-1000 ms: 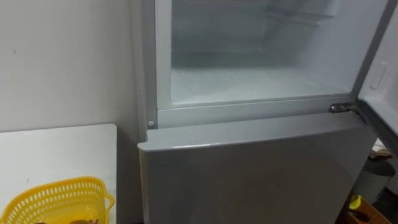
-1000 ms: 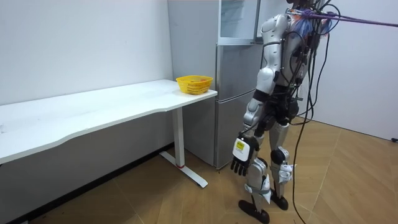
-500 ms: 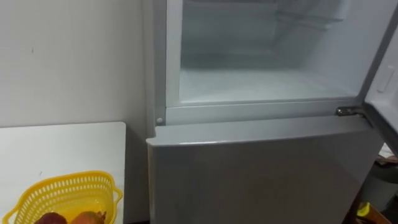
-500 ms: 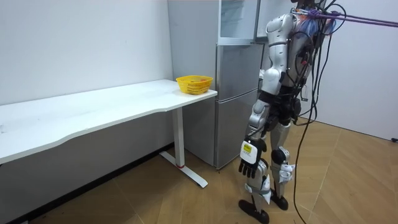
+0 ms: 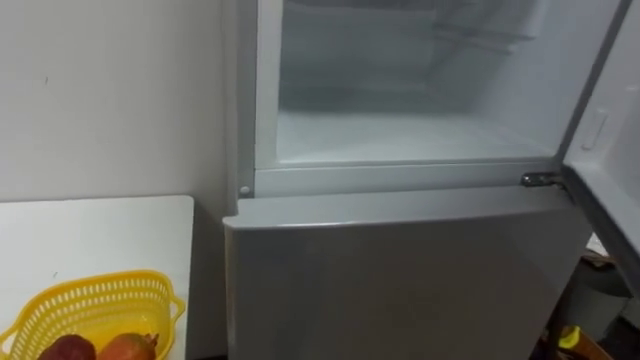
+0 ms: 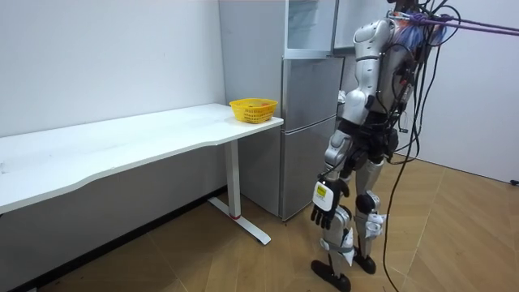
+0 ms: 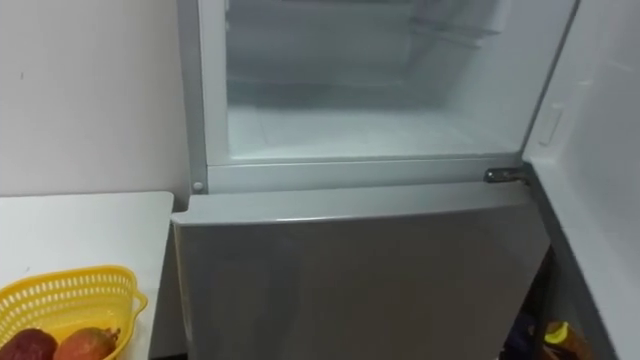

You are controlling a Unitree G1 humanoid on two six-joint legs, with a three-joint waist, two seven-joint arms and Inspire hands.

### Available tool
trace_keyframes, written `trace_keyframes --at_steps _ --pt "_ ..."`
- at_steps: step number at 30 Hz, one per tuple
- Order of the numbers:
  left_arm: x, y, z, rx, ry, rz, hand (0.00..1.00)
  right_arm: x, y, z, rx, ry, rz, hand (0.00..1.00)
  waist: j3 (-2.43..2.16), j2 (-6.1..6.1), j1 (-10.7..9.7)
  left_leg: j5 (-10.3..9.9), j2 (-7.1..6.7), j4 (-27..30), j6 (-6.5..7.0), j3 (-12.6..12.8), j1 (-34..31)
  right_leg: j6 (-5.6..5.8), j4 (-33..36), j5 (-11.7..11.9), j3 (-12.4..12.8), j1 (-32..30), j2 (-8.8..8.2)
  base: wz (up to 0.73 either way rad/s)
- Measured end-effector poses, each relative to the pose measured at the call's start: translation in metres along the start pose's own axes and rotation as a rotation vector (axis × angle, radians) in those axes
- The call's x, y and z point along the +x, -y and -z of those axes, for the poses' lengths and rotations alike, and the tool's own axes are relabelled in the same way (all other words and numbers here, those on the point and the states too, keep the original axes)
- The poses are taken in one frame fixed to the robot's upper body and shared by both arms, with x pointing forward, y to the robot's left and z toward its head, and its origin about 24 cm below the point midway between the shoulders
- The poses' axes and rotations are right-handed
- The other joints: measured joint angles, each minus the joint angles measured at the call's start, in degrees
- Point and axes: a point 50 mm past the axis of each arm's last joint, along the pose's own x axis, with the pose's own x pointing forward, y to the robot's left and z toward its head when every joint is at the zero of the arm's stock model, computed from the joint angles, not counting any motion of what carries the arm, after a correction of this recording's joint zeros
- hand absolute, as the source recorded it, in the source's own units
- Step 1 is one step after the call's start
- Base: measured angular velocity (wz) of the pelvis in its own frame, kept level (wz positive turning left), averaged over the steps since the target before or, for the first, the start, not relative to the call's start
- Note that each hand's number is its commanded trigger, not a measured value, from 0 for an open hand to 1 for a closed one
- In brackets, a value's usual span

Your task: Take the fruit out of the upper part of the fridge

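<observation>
Yellow basket (image 5: 112,300) at 7 o'clock; upper fridge (image 5: 400,110) open at 12. Left hand (image 6: 323,212) hangs, fingers slack.

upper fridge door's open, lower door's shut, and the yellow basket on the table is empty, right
Not quite: the yellow basket is not empty. The left eye view shows two pieces of fruit lying in it. The rest holds: the upper door is open, the lower door is shut, and the basket sits on the table.
</observation>
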Motion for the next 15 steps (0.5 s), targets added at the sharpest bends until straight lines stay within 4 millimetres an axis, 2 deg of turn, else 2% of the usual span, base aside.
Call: trace_keyframes --at_steps 5,6,7,15 --pt "0.000 0.001 -0.001 0.024 -0.015 0.016 0.00 0.003 -0.018 0.005 -0.198 -0.049 -0.094 0.00 0.05 0.02 0.32 0.62 1.19 -0.01 -1.02 0.50 0.04 -1.09 -0.01 0.12 -0.02 -0.23 0.94 -0.05" --pt "0.000 0.002 -0.006 0.036 -0.008 0.020 0.00 0.003 -0.020 0.006 -0.235 -0.059 -0.112 0.00 0.23 0.30 0.41 0.77 1.35 0.00 -1.25 0.50 0.07 -1.32 -0.02 0.15 -0.22 -0.19 1.07 0.05" --pt "0.000 0.002 -0.007 0.047 -0.008 0.024 0.00 0.003 -0.022 0.007 -0.259 -0.065 -0.128 0.00 0.16 0.20 0.49 0.94 1.49 -0.05 -1.49 0.52 0.07 -1.50 0.00 0.16 -0.41 -0.18 1.18 0.07" --pt "0.000 0.000 -0.021 0.070 0.020 0.026 0.00 0.003 -0.030 0.013 -0.317 -0.119 -0.214 0.00 0.24 0.32 1.62 1.44 2.20 -0.07 -2.23 0.74 -0.01 -2.44 -0.05 0.18 -1.31 -0.19 1.74 0.06"
